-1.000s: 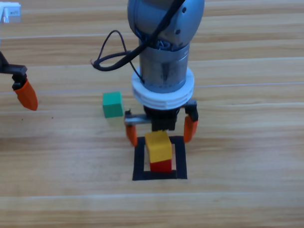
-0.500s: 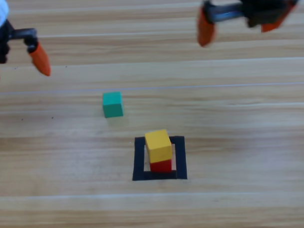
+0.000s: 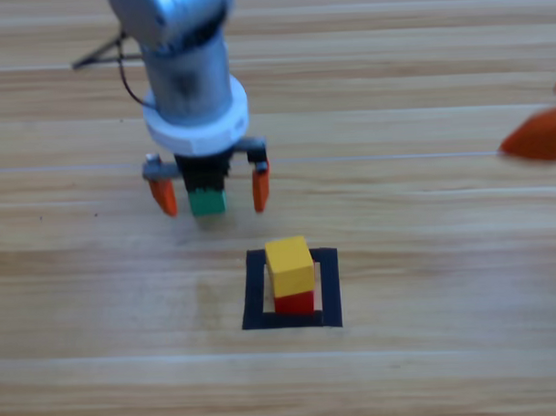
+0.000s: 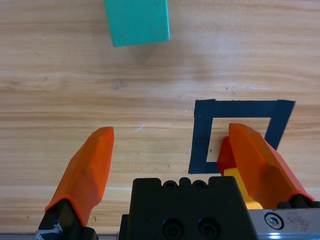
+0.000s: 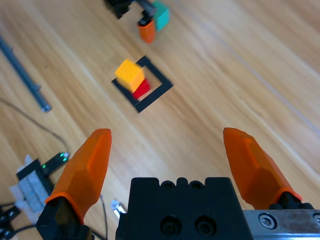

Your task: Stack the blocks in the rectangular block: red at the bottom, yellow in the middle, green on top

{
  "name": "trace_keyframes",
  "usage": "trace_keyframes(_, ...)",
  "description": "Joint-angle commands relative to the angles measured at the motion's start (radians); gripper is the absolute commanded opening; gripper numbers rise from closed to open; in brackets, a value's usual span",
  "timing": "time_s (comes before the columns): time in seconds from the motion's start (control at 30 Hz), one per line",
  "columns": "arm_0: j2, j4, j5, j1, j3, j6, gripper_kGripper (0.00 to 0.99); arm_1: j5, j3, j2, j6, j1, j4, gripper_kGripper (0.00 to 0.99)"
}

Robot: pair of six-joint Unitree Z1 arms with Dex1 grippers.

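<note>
The yellow cube (image 3: 289, 265) sits on the red cube (image 3: 295, 303) inside the black tape square (image 3: 329, 288). The green cube (image 3: 207, 204) lies on the table up and to the left of the square. My left gripper (image 3: 213, 194) hangs over it, open, one jaw on each side, and its body hides the cube's far part. The left wrist view shows the green cube (image 4: 136, 21) ahead of the open left gripper (image 4: 171, 131), with the tape square (image 4: 202, 135) and the red cube (image 4: 226, 156) at the right jaw. My right gripper (image 3: 532, 115) waits open at the right edge.
The right wrist view looks down from afar on the yellow cube (image 5: 129, 74), tape square (image 5: 156, 98) and green cube (image 5: 161, 15). It also shows a metal rod (image 5: 25, 75) and a small electronics board (image 5: 35, 182) with cables off to the side.
The right arm let go of the yellow cube on the red one and drew back to the right edge. The left arm swung in from the left edge to over the green cube.
</note>
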Motion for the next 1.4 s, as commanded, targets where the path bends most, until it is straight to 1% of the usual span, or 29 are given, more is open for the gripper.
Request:
trace_keyframes(0.03,0.096,0.004,0.016,-0.021,-0.043,-0.041,0.974,0.076,0.033,0.119,-0.036,-0.023,-0.028,0.983)
trace_keyframes(0.17,0.118,0.011,0.028,-0.009,-0.081,-0.061,0.974,0.124,0.029,0.149,-0.056,-0.023,-0.028,0.983)
trace_keyframes(0.2,0.119,0.011,0.032,-0.003,-0.091,-0.063,0.973,0.133,0.027,0.166,-0.063,-0.012,-0.028,0.983)
trace_keyframes(0.27,0.124,0.011,0.036,0.014,-0.108,-0.054,0.969,0.134,0.026,0.185,-0.074,0.002,-0.028,0.983)
trace_keyframes(0.47,0.136,0.013,0.046,0.059,-0.132,-0.031,0.96,0.151,0.026,0.202,-0.085,0.014,-0.026,0.983)
trace_keyframes(0.77,0.144,0.011,0.031,0.12,-0.132,0.023,0.962,0.154,0.026,0.205,-0.091,0.022,-0.026,0.983)
trace_keyframes(0.97,0.174,0.011,0.02,0.125,-0.147,0.063,0.962,0.154,0.027,0.208,-0.089,0.022,-0.026,0.982)
trace_keyframes(1.2,0.213,0.011,0.014,0.123,-0.157,0.063,0.957,0.153,0.027,0.208,-0.089,0.022,-0.026,0.98)
trace_keyframes(1.4,0.231,0.01,0.014,0.123,-0.174,0.061,0.933,0.145,0.029,0.212,-0.089,0.022,-0.026,0.979)
